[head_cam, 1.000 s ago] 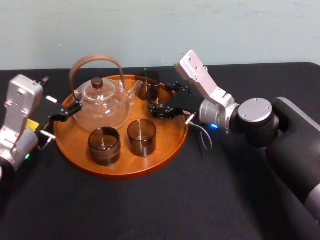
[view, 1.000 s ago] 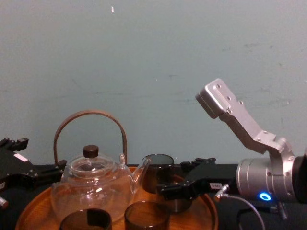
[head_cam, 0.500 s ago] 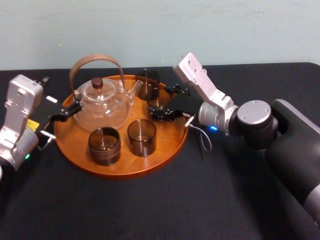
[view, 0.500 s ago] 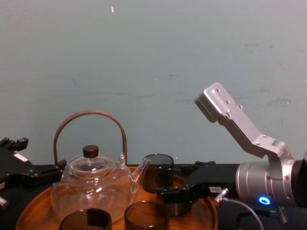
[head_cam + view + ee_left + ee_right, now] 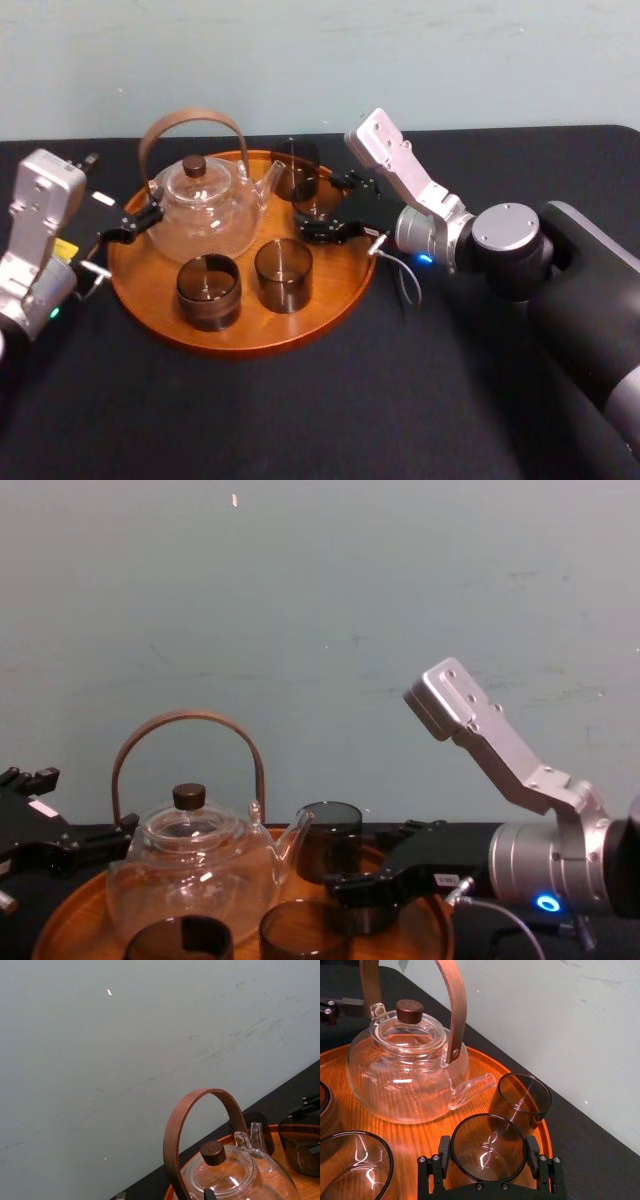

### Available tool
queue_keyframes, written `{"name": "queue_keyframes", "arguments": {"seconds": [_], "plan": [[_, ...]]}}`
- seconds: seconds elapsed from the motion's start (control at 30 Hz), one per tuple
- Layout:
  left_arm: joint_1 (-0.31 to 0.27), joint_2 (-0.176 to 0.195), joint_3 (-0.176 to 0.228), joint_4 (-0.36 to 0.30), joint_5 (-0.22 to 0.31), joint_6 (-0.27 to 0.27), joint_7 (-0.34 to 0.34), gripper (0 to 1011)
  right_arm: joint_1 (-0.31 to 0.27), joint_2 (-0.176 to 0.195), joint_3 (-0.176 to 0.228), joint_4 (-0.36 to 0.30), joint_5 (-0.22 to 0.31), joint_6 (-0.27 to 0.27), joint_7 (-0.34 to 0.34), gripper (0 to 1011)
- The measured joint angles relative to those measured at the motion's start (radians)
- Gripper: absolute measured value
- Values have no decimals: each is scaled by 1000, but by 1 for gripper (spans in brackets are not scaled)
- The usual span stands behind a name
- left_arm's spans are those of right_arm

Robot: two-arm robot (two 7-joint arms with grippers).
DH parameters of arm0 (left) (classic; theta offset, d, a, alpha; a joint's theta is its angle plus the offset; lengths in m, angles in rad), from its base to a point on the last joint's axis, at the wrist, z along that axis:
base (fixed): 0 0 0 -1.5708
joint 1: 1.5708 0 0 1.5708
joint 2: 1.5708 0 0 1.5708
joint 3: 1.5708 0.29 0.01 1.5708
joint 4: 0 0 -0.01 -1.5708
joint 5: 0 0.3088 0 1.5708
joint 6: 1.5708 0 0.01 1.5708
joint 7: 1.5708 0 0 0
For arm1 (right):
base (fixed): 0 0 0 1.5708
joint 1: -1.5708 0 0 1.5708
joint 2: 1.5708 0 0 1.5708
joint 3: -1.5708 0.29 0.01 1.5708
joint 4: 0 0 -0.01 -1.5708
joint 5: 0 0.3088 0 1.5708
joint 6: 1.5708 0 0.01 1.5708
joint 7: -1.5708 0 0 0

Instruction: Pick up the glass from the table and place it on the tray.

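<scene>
The right gripper (image 5: 488, 1156) reaches in over the right side of the large round orange-brown wooden tray (image 5: 240, 335). It grasps a smoky, dark-tinted cylindrical drinking glass (image 5: 487, 1132): its black fingers (image 5: 443, 1157) press against opposite sides of the glass wall. The glass stands upright, inside the tray's right edge. Whether its base touches the wood or hangs just above it cannot be told.

A second smoky glass (image 5: 297, 172) stands at the tray's far edge, just beyond the held one and close to it. The spout of a clear round glass teapot with a dark knob lid and a curved brown wooden handle (image 5: 205, 205) points between these two. The teapot sits on the far left part of the tray. Two more dark glasses stand side by side near the tray's front edge, one to the left (image 5: 209, 290) and one to the right (image 5: 283, 273).

The tray lies toward the far left of the flat matte black table (image 5: 300, 420). The left gripper (image 5: 140, 220) sits parked at the tray's left edge, beside the teapot.
</scene>
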Motion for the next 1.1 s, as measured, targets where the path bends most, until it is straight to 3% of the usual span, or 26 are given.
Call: {"name": "queue_keyframes", "arguments": {"seconds": [0.97, 1.1], "plan": [[0, 0, 0, 0, 0, 0, 0, 1010, 3, -10, 3, 23, -10, 0, -12, 927], [0, 0, 0, 0, 0, 0, 0, 1010, 1, -8, 0, 26, -14, 7, -11, 1003]]}}
